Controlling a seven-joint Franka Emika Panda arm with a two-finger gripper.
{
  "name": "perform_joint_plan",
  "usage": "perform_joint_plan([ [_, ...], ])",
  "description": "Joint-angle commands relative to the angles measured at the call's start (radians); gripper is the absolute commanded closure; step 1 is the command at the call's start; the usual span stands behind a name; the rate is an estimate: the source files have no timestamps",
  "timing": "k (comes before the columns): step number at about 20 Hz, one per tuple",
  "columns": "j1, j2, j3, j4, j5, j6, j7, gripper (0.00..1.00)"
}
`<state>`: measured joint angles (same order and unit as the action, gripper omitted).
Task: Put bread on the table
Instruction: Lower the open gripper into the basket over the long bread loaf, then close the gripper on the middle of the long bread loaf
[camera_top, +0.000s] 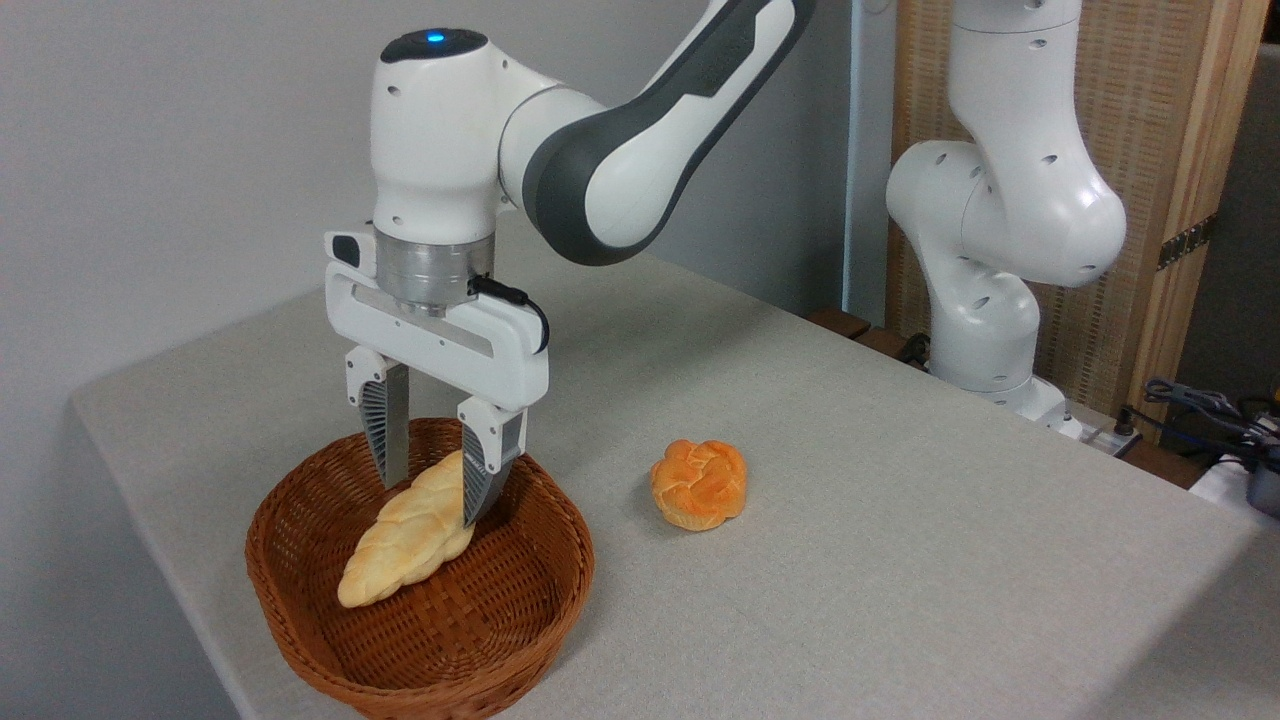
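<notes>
The long bread (405, 540) is lying inside the brown basket (300, 640). The claw (432, 490) is reaching down into the basket, with one finger (385, 435) on each side of the bread's top end. The fingers are apart, and the right one looks to be touching the bread. The basket is sitting on the grey surface (850, 560). A small round orange bun (698, 484) is sitting on the surface near the basket, to its right.

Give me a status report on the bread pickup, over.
End effector open, fingers straddling upper end of braided bread. Bread lying in wicker basket, not yet on table. Round bun sits apart on table, not obstructing.
</notes>
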<state>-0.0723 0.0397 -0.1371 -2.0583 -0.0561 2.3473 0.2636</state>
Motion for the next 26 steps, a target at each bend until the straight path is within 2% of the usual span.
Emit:
perform_joint_plan([
  [1,0.0,0.005,-0.01,-0.017,0.015,0.044,-0.006,0.0],
  [4,0.0,0.016,-0.013,-0.019,0.015,0.066,-0.007,0.0],
  [5,0.0,0.02,-0.018,-0.017,0.015,0.067,-0.007,0.04],
  [7,0.0,0.022,-0.021,-0.017,0.015,0.07,-0.006,0.42],
  [8,0.0,0.023,-0.021,-0.019,0.015,0.07,-0.006,0.51],
  [10,0.0,0.028,-0.022,-0.019,0.015,0.07,-0.001,0.56],
  [14,0.0,0.029,-0.022,-0.019,0.015,0.07,0.003,0.61],
  [26,0.002,0.032,-0.022,-0.017,0.015,0.066,0.022,0.62],
])
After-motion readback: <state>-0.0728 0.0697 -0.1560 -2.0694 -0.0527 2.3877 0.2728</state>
